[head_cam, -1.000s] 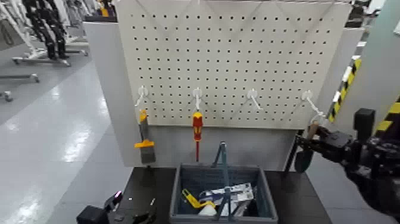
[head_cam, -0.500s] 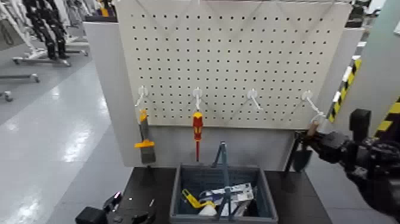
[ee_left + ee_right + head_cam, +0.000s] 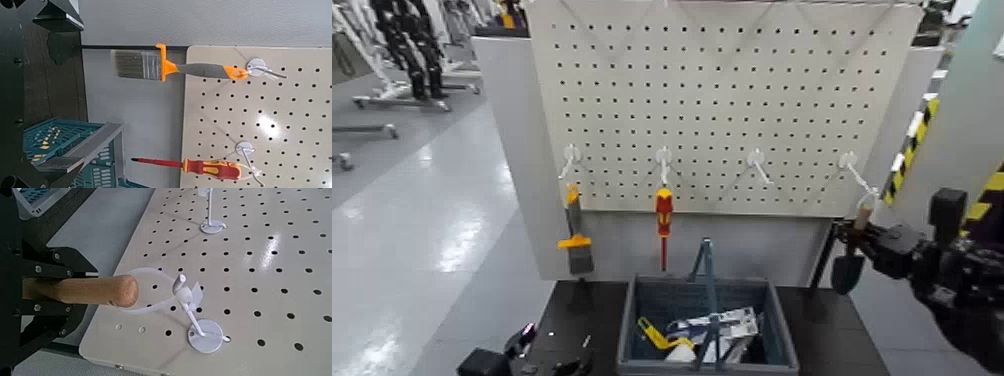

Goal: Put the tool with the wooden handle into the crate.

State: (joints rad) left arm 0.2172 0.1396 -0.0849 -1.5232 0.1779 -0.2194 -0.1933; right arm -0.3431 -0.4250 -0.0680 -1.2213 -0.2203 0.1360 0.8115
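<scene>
The trowel [image 3: 850,262] hangs blade-down beside the pegboard's right edge, its tan wooden handle [image 3: 86,290] gripped by my right gripper [image 3: 856,238], which is shut on it. Its white cord loop [image 3: 156,274] still reaches around the prong of the rightmost white hook [image 3: 192,317]. The dark blue-grey crate [image 3: 632,330] stands on the black table below, left of and lower than the trowel, with its upright centre handle [image 3: 706,275]. My left gripper [image 3: 527,350] is parked low at the table's front left.
A brush with an orange handle [image 3: 575,235] and a red-and-yellow screwdriver [image 3: 663,222] hang on the white pegboard [image 3: 732,100]; both show in the left wrist view [image 3: 180,69] [image 3: 207,167]. The crate holds a yellow item [image 3: 654,335] and white packages [image 3: 717,328].
My right gripper and the trowel have shifted slightly right and down since half a second ago. The left arm has not moved.
</scene>
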